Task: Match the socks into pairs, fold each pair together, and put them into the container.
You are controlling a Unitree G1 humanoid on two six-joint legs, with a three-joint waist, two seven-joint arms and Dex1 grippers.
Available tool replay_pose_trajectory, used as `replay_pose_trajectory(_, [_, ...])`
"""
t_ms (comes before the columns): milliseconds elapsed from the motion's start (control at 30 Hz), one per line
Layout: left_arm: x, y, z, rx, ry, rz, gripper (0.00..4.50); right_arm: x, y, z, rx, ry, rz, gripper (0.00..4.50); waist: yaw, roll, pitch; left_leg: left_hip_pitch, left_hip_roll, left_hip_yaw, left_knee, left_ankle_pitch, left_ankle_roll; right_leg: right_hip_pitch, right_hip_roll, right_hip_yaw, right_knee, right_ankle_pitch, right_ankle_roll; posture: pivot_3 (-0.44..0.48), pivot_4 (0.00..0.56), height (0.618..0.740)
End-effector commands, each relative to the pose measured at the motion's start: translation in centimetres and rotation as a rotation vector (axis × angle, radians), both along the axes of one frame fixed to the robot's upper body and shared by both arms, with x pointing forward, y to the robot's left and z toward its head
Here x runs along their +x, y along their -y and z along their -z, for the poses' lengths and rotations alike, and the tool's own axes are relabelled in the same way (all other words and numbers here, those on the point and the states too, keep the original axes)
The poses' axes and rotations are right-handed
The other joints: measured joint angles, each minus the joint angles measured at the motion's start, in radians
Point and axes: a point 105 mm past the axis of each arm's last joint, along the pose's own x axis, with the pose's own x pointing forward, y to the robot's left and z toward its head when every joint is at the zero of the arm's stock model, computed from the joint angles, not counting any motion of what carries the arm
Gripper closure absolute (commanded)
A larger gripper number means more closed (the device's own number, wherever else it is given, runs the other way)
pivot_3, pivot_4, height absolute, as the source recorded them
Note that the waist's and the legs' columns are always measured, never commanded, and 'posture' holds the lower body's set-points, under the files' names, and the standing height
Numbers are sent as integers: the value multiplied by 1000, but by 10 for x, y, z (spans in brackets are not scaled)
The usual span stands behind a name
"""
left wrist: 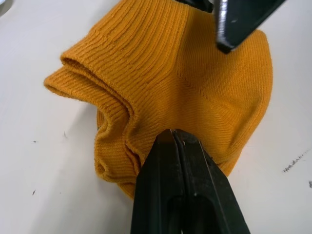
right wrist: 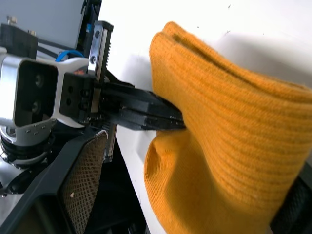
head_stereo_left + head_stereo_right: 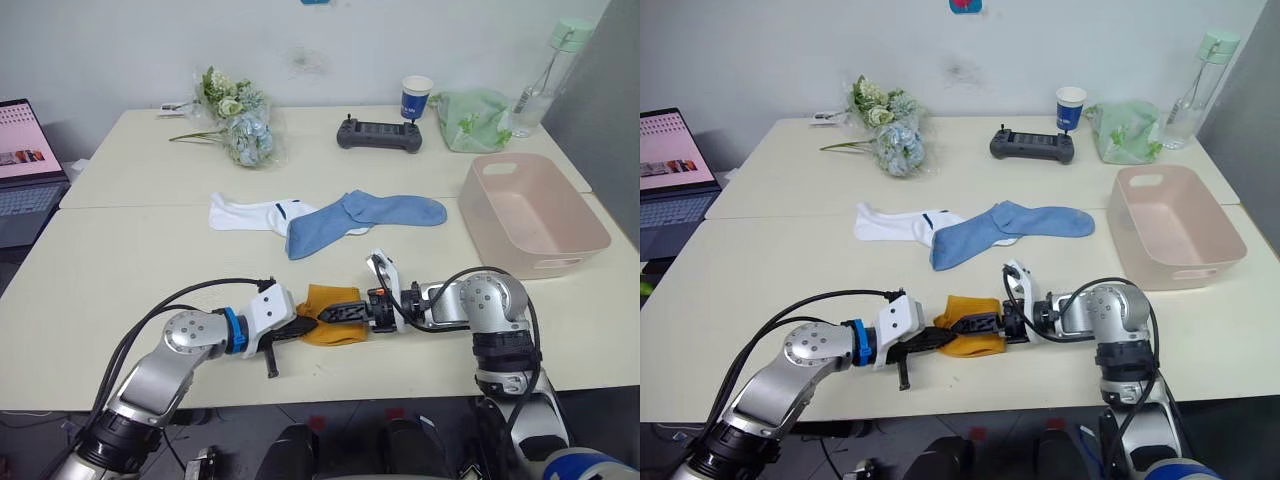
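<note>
Socks and tub on the desk

I see the mustard-yellow socks [image 3: 333, 312] bunched together at the near edge, pinched from both sides. Farther back, a light blue pair [image 3: 362, 217] lies flat, overlapping the white socks [image 3: 248, 213] beside it. The pale pink tub [image 3: 531, 213] stands upright and empty, off to the right.

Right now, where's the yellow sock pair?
In the head views the mustard-yellow pair lies bunched at the table's near edge, between the left gripper and right gripper, in front of the light blue socks.
</note>
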Motion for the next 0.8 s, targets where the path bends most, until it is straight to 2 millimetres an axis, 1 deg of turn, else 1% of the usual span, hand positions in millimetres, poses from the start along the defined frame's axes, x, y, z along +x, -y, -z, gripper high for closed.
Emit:
replay_pose_trajectory(33, [-5, -9, 14, 43, -64, -27, 4500, 5, -2, -4, 2, 42, 16, 409, 0, 0, 0, 0, 0, 0, 0, 0, 0, 0, 0, 0, 0, 0, 0, 0, 150, 740])
replay_pose_trajectory(67, [-5, -10, 13, 41, -61, -29, 4500, 4, -2, -4, -3, 54, 10, 634, 0, 0, 0, 0, 0, 0, 0, 0, 0, 0, 0, 0, 0, 0, 0, 0, 150, 740])
replay_pose_trajectory(233, [-1, -7, 8, 11, -46, -28, 4500, 4, -3, -2, -8, 67, 9, 2439, -1, 0, 0, 0, 0, 0, 0, 0, 0, 0, 0, 0, 0, 0, 0, 0, 150, 740])
replay_pose_trajectory(267, [-1, -6, 6, -1, -44, -27, 4500, 4, -3, -2, -9, 69, 10, 2723, -1, 0, 0, 0, 0, 0, 0, 0, 0, 0, 0, 0, 0, 0, 0, 0, 150, 740])
replay_pose_trajectory(333, [-1, -4, 2, -18, -44, -14, 4500, 6, -2, -2, -12, 82, 18, 3556, -1, 0, 0, 0, 0, 0, 0, 0, 0, 0, 0, 0, 0, 0, 0, 0, 150, 740])
replay_pose_trajectory(400, [-1, -3, -4, -38, -40, 2, 4500, 7, -1, -4, -5, 93, 22, 4252, -1, 0, 0, 0, 0, 0, 0, 0, 0, -1, 0, 0, 0, 0, 0, 0, 150, 740])
replay_pose_trajectory(433, [0, -2, -7, -50, -34, 5, 4500, 7, 0, -6, 1, 101, 22, 4485, -1, 0, 0, 0, 0, 0, 0, 0, 0, 0, 0, 0, 0, 0, 0, 0, 150, 740])
replay_pose_trajectory(500, [2, -2, -22, -91, -24, 20, 4500, 9, 4, -13, 13, 133, 23, 4485, -1, 0, 0, -1, 0, 0, 0, 0, 0, -1, 0, 0, 0, 0, 0, 0, 150, 740])
replay_pose_trajectory(567, [7, -3, -52, -162, -18, 29, 4129, 10, 16, -25, -14, 261, -7, 4500, 1, 1, 1, -2, 0, 0, 0, 0, 0, -2, 0, 0, 0, 0, 0, 0, 150, 740])
replay_pose_trajectory(600, [7, -3, -64, -187, -24, 37, 3928, 10, 21, -30, -21, 312, -20, 4500, 4, 0, 1, -4, 0, 0, 1, 0, 0, -3, 0, -1, 1, 0, 0, 0, 150, 740])
replay_pose_trajectory(667, [7, -2, -89, -230, -28, 63, 3285, 15, 32, -47, -34, 431, -25, 4500, 4, 0, 1, -7, -1, -1, 2, 0, 0, -4, 0, -2, 0, 0, 0, 0, 150, 740])
replay_pose_trajectory(700, [7, -1, -101, -247, -23, 76, 2967, 18, 38, -59, -35, 488, -16, 4500, 2, 0, 1, -7, -1, -1, 2, 0, 0, -4, 0, -2, 0, 0, 0, 0, 150, 740])
replay_pose_trajectory(733, [7, 1, -111, -258, -16, 88, 2692, 21, 43, -69, -39, 536, -9, 4500, 0, 0, 1, -7, -1, 0, 2, 0, 0, -4, 0, -2, 0, 0, 0, 0, 150, 740])
replay_pose_trajectory(800, [10, 6, -127, -273, 18, 109, 1982, 32, 58, -91, -65, 650, 44, 4500, -4, 0, 1, -7, 0, 0, 2, 0, 0, -4, 0, -2, 0, 0, 0, 0, 150, 740])
